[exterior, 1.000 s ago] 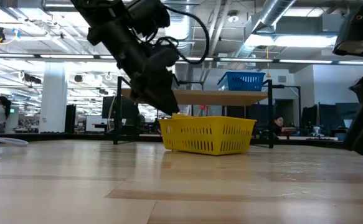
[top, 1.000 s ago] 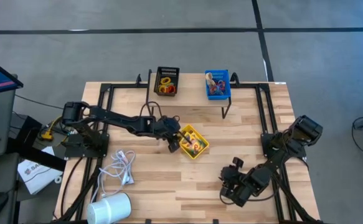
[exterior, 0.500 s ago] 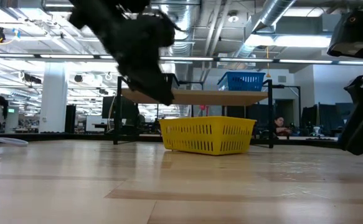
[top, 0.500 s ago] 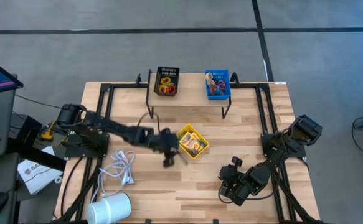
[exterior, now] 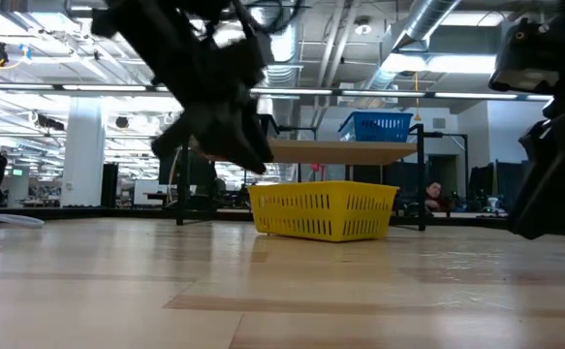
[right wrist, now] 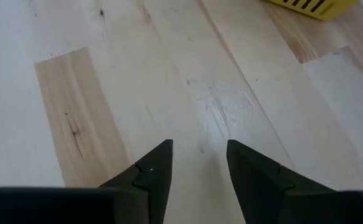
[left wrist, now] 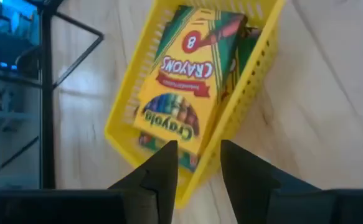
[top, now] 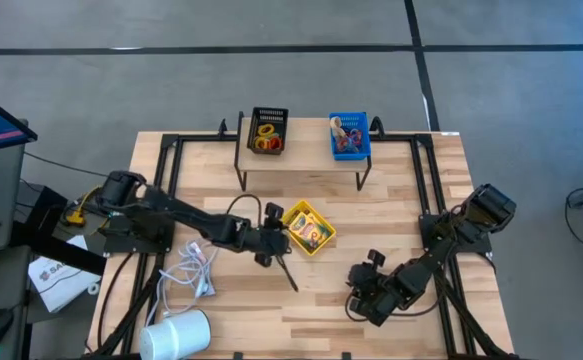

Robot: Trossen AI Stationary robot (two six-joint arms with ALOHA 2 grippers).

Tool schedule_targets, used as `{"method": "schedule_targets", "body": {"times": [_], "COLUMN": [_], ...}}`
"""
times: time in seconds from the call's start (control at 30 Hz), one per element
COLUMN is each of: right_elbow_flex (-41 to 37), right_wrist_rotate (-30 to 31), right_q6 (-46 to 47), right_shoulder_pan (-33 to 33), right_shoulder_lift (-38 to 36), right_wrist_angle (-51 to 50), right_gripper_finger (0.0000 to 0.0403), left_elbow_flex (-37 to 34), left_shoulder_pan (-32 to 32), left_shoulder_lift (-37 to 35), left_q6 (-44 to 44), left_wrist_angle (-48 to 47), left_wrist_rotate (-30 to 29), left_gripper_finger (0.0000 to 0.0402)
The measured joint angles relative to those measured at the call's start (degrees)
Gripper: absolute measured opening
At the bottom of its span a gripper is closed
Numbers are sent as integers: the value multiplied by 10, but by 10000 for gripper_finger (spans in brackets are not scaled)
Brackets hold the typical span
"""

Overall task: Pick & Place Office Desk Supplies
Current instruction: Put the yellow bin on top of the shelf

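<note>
Bin: slotted yellow plastic bin (top: 309, 228) at table (top: 371, 200) centre.
Contents: cardboard crayon box (left wrist: 184, 78), printed "Crayola", "CRAYONS", "8"; readable in left wrist view only.
Left gripper (left wrist: 195, 171): just beside bin, fingers narrowly parted, empty.
Right gripper (right wrist: 197, 163): over bare wood, near right, fingers parted, empty.
Shelf: black bin (top: 267, 130), blue bin (top: 349, 135).

My left gripper (top: 274, 241) hangs mid-frame, fingers parted and empty; my right gripper (top: 363, 300) waits lower right, fingers apart.
</note>
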Motion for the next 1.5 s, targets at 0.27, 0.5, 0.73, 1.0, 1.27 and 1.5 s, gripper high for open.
{"method": "schedule_targets", "body": {"times": [0.27,0.5,0.73,1.0,1.27,1.5], "right_elbow_flex": [0,0,0,0,0,0], "right_wrist_rotate": [-2,-4,-7,-11,-11,-11], "right_q6": [5,13,26,37,37,37], "right_shoulder_pan": [-3,-4,-7,-2,-2,-2], "right_shoulder_lift": [0,0,0,0,0,0], "right_wrist_angle": [9,9,11,11,11,11], "right_gripper_finger": [150,150,150,150,150,150], "left_elbow_flex": [0,0,5,6,6,18], "left_shoulder_pan": [31,33,49,61,62,66], "left_shoulder_lift": [72,74,63,63,63,64], "left_q6": [61,85,100,100,100,98], "left_wrist_angle": [46,54,58,52,50,48], "left_wrist_rotate": [9,12,14,59,56,47], "left_gripper_finger": [131,127,89,18,22,8]}}
